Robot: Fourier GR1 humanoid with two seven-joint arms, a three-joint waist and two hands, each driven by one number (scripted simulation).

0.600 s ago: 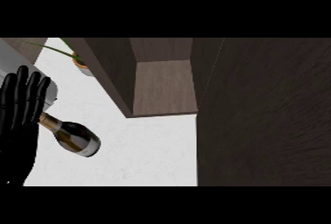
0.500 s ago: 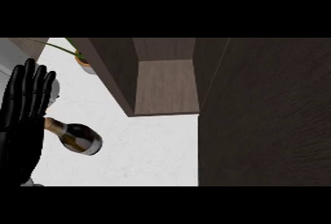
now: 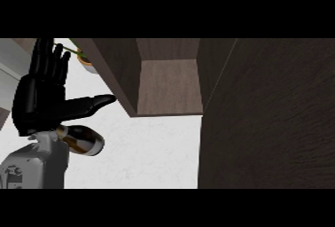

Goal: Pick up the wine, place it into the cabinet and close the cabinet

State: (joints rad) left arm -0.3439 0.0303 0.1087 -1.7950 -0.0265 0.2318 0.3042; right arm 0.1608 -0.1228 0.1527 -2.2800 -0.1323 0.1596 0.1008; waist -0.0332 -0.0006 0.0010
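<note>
While my left hand (image 3: 43,104) is sliding forward over the wine bottle (image 3: 85,141), I am covering its neck | fingers wide, holding nothing | grasp pending, cabinet (image 3: 170,88) open.

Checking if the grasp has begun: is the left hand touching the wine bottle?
Cannot tell. The head view shows the open left hand overlapping the wine bottle from above, hiding any contact or gap; its fingers are straight, not curled.

The dark wine bottle (image 3: 83,140) stands upright on the white surface (image 3: 150,150), partly hidden. The brown wooden cabinet (image 3: 170,88) stands open, its door (image 3: 268,115) at the right.
</note>
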